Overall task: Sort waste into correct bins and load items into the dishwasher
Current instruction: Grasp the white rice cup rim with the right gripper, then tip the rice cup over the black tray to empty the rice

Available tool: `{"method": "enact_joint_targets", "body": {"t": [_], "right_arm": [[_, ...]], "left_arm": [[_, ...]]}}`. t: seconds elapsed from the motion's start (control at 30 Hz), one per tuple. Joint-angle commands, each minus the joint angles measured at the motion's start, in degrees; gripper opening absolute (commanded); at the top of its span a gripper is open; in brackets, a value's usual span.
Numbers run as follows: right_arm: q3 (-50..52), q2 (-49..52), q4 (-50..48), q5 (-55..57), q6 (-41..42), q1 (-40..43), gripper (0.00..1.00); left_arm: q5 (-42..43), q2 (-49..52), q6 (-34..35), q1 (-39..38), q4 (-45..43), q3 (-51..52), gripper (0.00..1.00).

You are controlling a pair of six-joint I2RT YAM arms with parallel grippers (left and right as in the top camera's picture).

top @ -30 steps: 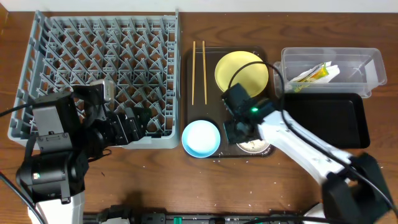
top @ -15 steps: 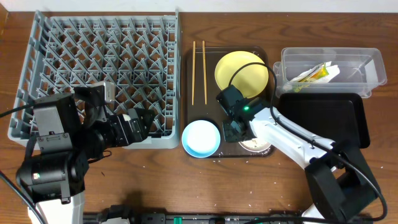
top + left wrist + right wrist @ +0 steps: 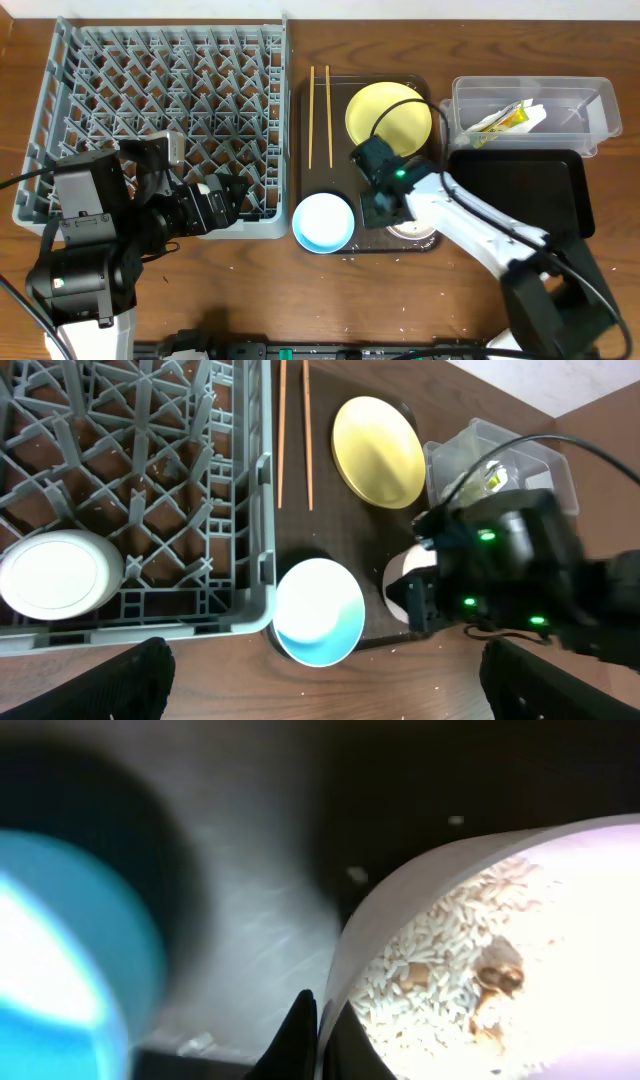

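Note:
My right gripper (image 3: 320, 1032) is shut on the rim of the white bowl (image 3: 420, 870), one finger inside and one outside. The bowl holds pale rice scraps (image 3: 440, 960). From overhead, this gripper (image 3: 384, 216) sits over the bowl (image 3: 412, 234) on the brown serving tray (image 3: 340, 175). The light blue bowl (image 3: 323, 222), yellow plate (image 3: 388, 118) and chopsticks (image 3: 319, 117) lie on that tray too. My left gripper (image 3: 330, 695) hangs open and empty above the rack's near right corner. A small white cup (image 3: 60, 572) stands in the grey dish rack (image 3: 110, 60).
At the right, a clear tub (image 3: 590, 105) holds a green-and-orange wrapper (image 3: 500, 120) and white paper (image 3: 538, 118). A shallow black tray (image 3: 520, 195) lies just in front of it. My right arm crosses the black tray's near left corner.
My right gripper has closed onto the white bowl's rim and shifted slightly along it. My left gripper's jaws have opened a little wider; that arm has stayed in place.

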State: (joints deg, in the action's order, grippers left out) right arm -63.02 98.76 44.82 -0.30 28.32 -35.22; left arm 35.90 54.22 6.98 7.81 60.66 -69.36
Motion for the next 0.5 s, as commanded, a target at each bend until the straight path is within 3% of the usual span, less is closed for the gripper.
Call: {"method": "enact_joint_targets", "body": {"t": [0.0,0.23,0.47], "right_arm": [[-0.31,-8.02,-0.44,-13.51,-6.16,3.50,0.01],[-0.31,-18.71,0.46,-29.33,-13.66,17.55,0.01],[1.09,-18.93,3.39,-38.32,-22.45,35.78,0.01]], "left_arm": [[0.76,0.00,-0.96,0.09,0.17,-1.01,0.98],[0.74,0.02,-0.96,0.09,0.17,-0.98,0.98],[0.76,0.00,-0.96,0.09,0.17,-0.98,0.98]]}}
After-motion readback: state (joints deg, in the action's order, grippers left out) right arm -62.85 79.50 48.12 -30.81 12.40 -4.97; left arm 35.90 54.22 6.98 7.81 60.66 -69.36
